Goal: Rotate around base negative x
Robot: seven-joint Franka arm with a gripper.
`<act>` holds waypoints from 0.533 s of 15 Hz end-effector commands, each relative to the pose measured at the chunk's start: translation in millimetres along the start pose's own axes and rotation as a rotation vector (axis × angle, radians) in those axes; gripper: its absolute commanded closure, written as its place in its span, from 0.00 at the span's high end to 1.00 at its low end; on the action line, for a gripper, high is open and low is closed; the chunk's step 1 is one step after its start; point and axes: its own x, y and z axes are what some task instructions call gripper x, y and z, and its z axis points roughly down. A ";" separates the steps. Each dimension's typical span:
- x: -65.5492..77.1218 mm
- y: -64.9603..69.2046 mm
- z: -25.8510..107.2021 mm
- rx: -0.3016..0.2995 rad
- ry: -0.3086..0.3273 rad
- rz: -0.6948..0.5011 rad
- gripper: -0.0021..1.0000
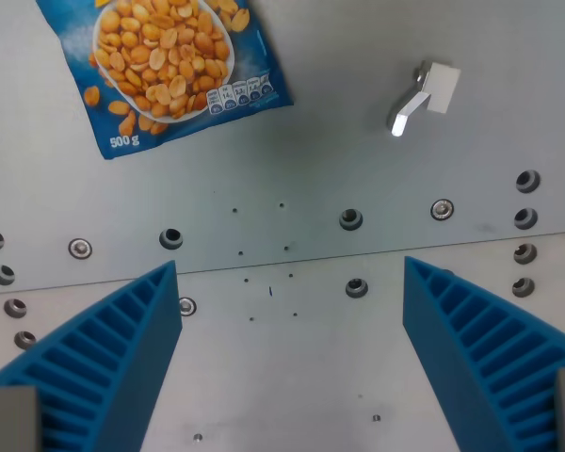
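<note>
Gripper of the single Franka arm, seen from the wrist camera looking down onto a grey metal bench. Two blue ribbed fingers enter from the lower corners, one at the wrist view's left and one at the wrist view's right. The jaws stand wide apart, with bare bench surface showing between them; they hold nothing and touch no object.

One peanut bag lies flat on the bench at the upper left of the wrist view, cut off by the top edge. It is blue, carries a picture of a white bowl of peanuts, a small row of nutrition panels near its lower right corner, and the marking "500 g" near its lower left corner. The bag is tilted, its lower edge rising toward the wrist view's right. It lies well apart from both fingers.

One small metal bracket, with a white block at its upper end and a shiny tab pointing down and to the left, sits at the upper right, apart from the bag and from the fingers.

A seam runs across the bench from side to side, just above the fingertips. Numerous round holes and screw heads, such as one hole, are scattered along the seam and down both edges; their full count cannot be told, since some are cut off or hidden.
</note>
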 end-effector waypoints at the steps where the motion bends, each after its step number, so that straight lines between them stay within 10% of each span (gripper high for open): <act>1: -0.4 -1.8 -2.9 -0.131 0.016 0.007 1.00; 8: -0.4 -1.8 -2.9 -0.224 0.022 0.008 1.00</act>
